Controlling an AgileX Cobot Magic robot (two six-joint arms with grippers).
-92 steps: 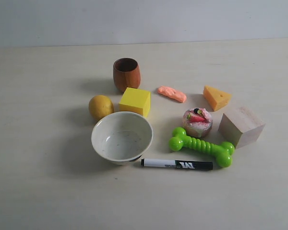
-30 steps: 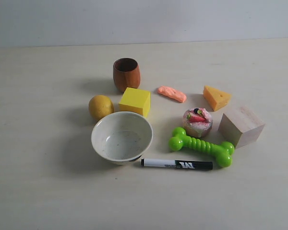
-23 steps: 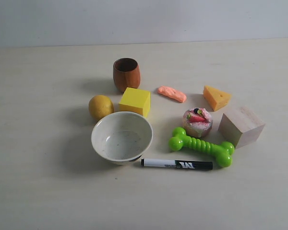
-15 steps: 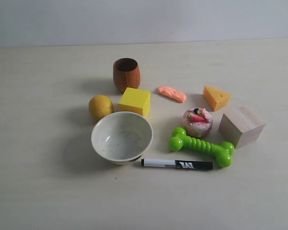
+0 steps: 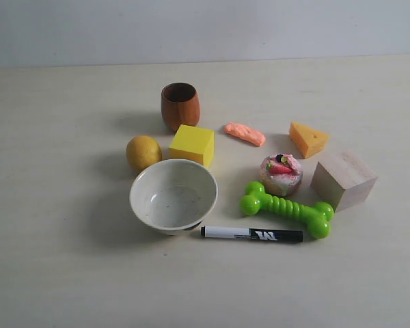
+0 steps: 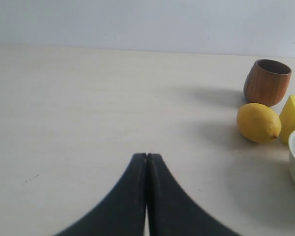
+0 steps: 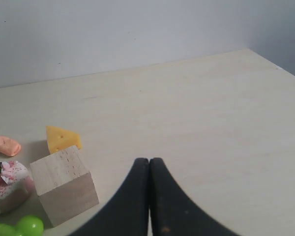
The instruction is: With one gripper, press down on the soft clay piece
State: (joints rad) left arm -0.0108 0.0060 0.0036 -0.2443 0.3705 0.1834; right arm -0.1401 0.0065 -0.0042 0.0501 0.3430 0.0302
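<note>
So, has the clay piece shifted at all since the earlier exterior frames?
No. In the exterior view the soft clay piece lies where it did, between the yellow block and the cheese wedge, gaps unchanged.

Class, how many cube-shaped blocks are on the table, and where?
2: the yellow cube between the lemon and the soft clay piece; the wooden block right of the cupcake.

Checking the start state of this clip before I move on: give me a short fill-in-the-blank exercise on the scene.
The soft clay piece lies between the yellow cube and the ____ wedge.
The left claw and the right claw are both ____.
The wooden cup stands ____.
Missing words: cheese; shut; upright.
</note>
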